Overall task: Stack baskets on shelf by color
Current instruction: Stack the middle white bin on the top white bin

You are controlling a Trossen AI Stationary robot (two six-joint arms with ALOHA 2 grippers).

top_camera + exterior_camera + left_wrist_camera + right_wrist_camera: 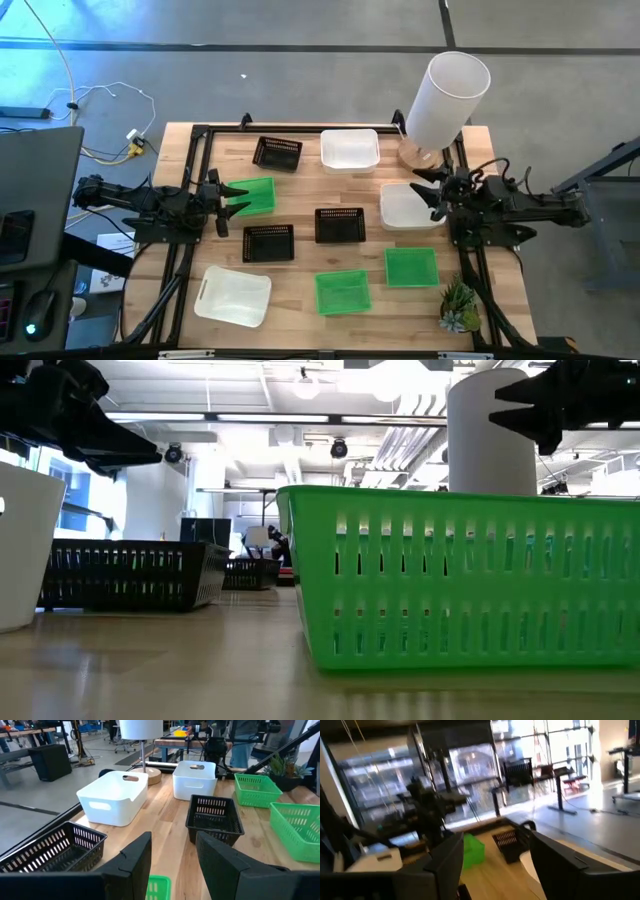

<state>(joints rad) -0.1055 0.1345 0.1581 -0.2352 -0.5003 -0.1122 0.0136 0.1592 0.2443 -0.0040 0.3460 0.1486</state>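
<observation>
My left gripper [234,199] hangs over the left side of the pale wooden bench [300,190], its two dark fingers spread apart and holding nothing. Directly under and just ahead of it lies a bright green slotted plastic basket [254,194]; only a green corner of that one peeks between my fingers in the left wrist view.

My right gripper [428,190] hovers at the right side, fingers parted and empty, over the edge of a white shallow plastic tub-like basket [405,207]. Just behind it stands a tall white cylinder [446,97] on a round wooden base.

The remaining baskets are spread across the bench, none stacked:
- a black slotted basket [277,153] at the far left, with a second white basket [349,150] beside it
- two more black slotted baskets in the middle, one [268,242] nearer my left arm and one [340,225] toward the centre
- a third white basket [233,295] at the near left corner
- two more green baskets [343,291] and [411,266] along the near edge, side by side but apart

A small green potted plant [458,307] sits at the near right corner.
</observation>
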